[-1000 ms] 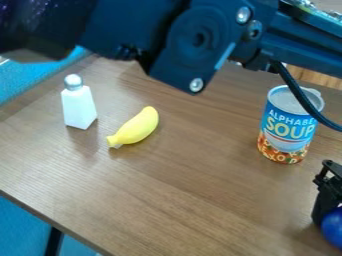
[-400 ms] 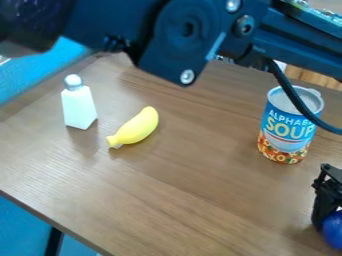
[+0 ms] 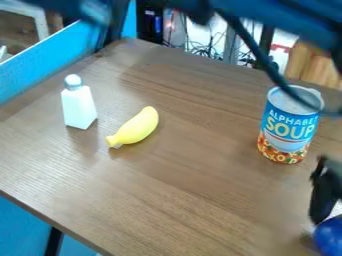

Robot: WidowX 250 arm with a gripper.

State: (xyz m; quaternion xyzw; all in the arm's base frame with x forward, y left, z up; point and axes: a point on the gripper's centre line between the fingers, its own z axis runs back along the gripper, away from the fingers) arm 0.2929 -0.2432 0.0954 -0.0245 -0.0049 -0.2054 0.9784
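Black two-finger gripper point(image 3: 321, 216) hangs low over the right side of the brown wood-grain desk point(image 3: 180, 175), partly cut off by the view's right edge. State of its jaws: cannot tell. Glossy dark-blue rounded object point(image 3: 328, 236) sits right at the gripper's lower end, overlapping it in the view; whether gripped or merely adjacent, not determinable. The object is also cut off by the view's edge.

Nearest neighbour: blue, white and orange printed soup can point(image 3: 288, 131) with a silvery top, upright, between the gripper and the desk's far edge. Black cable point(image 3: 259, 52) droops from the black robot arm point(image 3: 280, 17) and crosses in front of the can's top, hiding part of the rim. The arm spans the top of the view.

Well apart from the gripper, towards the desk's far-left edge: white tapered bottle point(image 3: 79, 107) with a grey rounded cap, upright. Yellow plastic banana point(image 3: 137, 127) lies just beside it, on the side towards the can, one end angled at the far edge.

Beyond the desk: bright blue panel point(image 3: 50, 62) along the far-left edge; tangled cords point(image 3: 207, 49) and light-brown wooden pieces point(image 3: 310, 64) past the far edge.
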